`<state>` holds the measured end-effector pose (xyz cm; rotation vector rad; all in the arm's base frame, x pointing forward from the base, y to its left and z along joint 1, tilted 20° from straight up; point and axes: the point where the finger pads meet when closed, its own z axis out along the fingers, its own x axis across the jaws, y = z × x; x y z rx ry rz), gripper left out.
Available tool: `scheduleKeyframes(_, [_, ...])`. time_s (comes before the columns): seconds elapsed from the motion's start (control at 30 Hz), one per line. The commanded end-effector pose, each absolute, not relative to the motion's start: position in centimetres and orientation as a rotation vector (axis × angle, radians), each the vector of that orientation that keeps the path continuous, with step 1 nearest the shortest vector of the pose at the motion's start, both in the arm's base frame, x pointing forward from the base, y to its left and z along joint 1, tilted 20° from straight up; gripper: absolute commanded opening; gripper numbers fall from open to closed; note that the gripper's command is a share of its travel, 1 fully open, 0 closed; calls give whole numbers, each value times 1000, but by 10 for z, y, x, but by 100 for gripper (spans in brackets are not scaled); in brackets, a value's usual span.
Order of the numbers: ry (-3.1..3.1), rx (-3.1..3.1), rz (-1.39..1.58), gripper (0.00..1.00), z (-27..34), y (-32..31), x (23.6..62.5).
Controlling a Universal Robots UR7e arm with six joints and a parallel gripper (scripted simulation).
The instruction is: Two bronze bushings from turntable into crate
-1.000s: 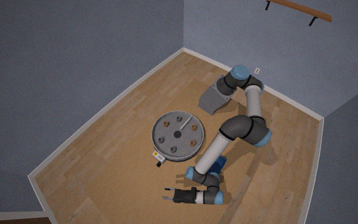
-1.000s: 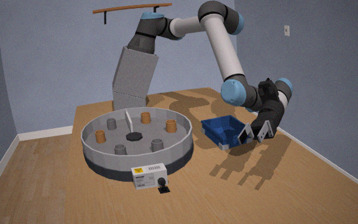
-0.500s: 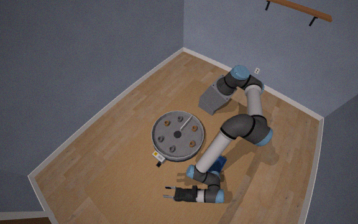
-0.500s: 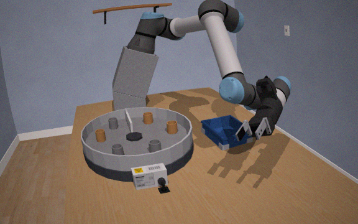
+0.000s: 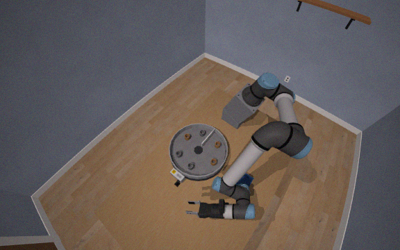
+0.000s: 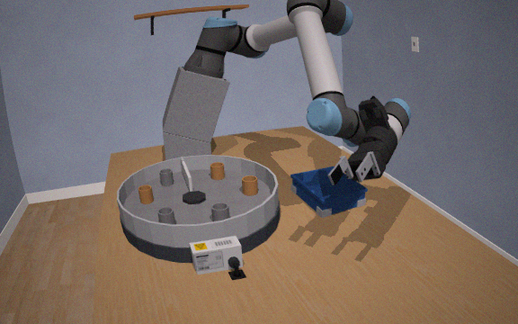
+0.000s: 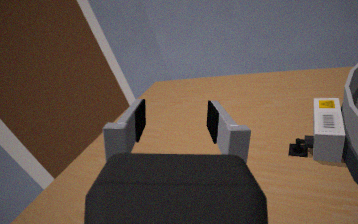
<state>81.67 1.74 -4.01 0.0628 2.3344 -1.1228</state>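
Note:
Three bronze bushings stand on the grey turntable (image 5: pixel 203 157) (image 6: pixel 151 229) (image 7: pixel 356 125): one (image 5: pixel 187 137) (image 6: pixel 146 194) at its left, one (image 5: pixel 218 144) (image 6: pixel 217 171) at the back in the exterior view, and one (image 5: pixel 214 162) (image 6: pixel 249 185) on the crate side. Three grey bushings (image 5: pixel 203 132) (image 6: pixel 165 176) stand among them. The blue crate (image 5: pixel 246 179) (image 6: pixel 311 193) is beside the turntable; no bushing shows in its visible part, but the arm and fingers hide some of it. My gripper (image 5: pixel 187 207) (image 6: pixel 350 173) (image 7: pixel 176 112) is open and empty, pointing sideways above the table, away from the turntable.
A white bar (image 5: pixel 208 137) (image 6: pixel 187 175) reaches inward from the turntable's rim. A white labelled box (image 5: pixel 177 174) (image 6: pixel 216 256) (image 7: pixel 328 125) with a small black part (image 5: pixel 177 183) (image 6: pixel 236 274) (image 7: pixel 298 149) stands against the turntable's outer wall. Walls surround the table.

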Motion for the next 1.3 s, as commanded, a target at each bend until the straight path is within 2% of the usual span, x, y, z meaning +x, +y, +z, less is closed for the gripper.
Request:
scheduleKeyframes(0.0, [2332,65,-1123,100,-26,13,789])
scheduleKeyframes(0.07, [2332,65,-1123,100,-18,9,769])
scheduleKeyframes(0.47, [2332,65,-1123,100,-18,9,769])
scheduleKeyframes(0.63, [2332,65,-1123,100,3,2,720])
scheduleKeyframes(1.03, [2332,65,-1123,100,3,2,720])
scheduleKeyframes(1.2, [2333,66,-1123,100,24,-6,671])
scheduleKeyframes(1.27, [2333,66,-1123,100,24,-6,671])
